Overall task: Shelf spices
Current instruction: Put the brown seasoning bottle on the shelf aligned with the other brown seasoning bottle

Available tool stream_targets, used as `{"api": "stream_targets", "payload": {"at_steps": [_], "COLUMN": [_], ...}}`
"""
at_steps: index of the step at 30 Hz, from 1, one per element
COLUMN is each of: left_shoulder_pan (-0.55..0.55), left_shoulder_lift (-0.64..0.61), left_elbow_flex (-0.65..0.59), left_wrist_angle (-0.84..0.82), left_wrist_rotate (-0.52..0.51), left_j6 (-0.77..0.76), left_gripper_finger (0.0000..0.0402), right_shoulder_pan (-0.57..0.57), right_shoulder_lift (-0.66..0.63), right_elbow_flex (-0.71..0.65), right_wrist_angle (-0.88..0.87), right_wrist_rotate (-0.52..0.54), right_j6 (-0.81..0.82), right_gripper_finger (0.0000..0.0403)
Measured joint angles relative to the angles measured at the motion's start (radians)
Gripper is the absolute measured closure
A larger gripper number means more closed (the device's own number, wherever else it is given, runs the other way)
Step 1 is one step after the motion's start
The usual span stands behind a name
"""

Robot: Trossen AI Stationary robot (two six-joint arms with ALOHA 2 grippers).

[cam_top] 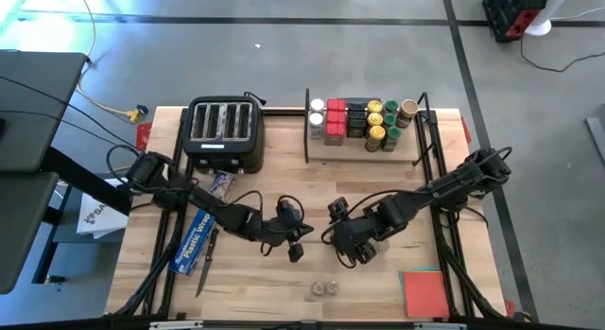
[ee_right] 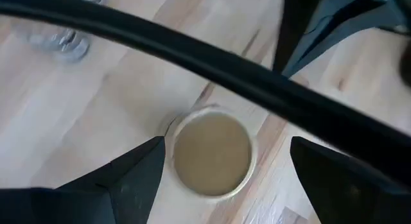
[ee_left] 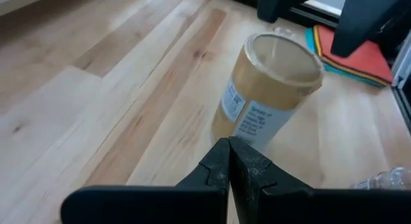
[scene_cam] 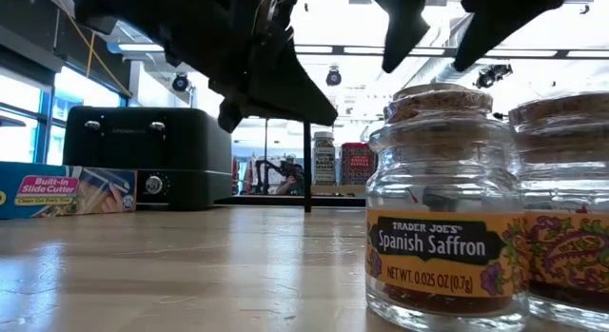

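A round spice jar with a tan label stands upright on the table; its tan lid shows from above in the right wrist view. My right gripper hangs over it, open, with one finger on either side and clear of it. My left gripper is shut, its tips well short of the jar. Both grippers meet at mid-table, left and right. Two tiny clear saffron jars stand near the near edge. The shelf at the far side carries several spices. My left gripper's shut fingertips slant down toward the jar, coming from the table's left. They do not touch it.
A black toaster stands far left of the shelf. A blue plastic-wrap box and a knife lie under the left arm. A red pad lies at the near right corner. The saffron jars fill the low view's foreground.
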Motion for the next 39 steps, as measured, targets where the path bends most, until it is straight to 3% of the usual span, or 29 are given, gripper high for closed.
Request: {"api": "stream_targets", "payload": {"at_steps": [5,21,30,39], "left_shoulder_pan": [-0.007,-0.012,-0.012,-0.013], "left_shoulder_lift": [0.0,0.0,0.0,0.001], "left_elbow_flex": [-0.001,-0.001,-0.001,-0.001], "left_wrist_angle": [-0.04,-0.034,-0.034,-0.042], "left_wrist_rotate": [-0.019,-0.02,-0.02,-0.02], "left_j6": [-0.024,-0.024,-0.024,-0.024], "left_gripper_finger": [0.0401,0.0401,0.0401,0.0401], "right_shoulder_pan": [-0.017,-0.052,-0.056,-0.064], "right_shoulder_lift": [0.013,0.106,0.106,0.017], "right_elbow_flex": [0.0,0.0,0.001,-0.001], "right_wrist_angle": [-0.018,-0.002,0.001,-0.139], "right_wrist_rotate": [-0.079,-0.107,-0.116,-0.076], "right_j6": [0.012,0.0,0.029,0.099], "right_gripper_finger": [0.0072,0.0073,0.014,0.014]}}
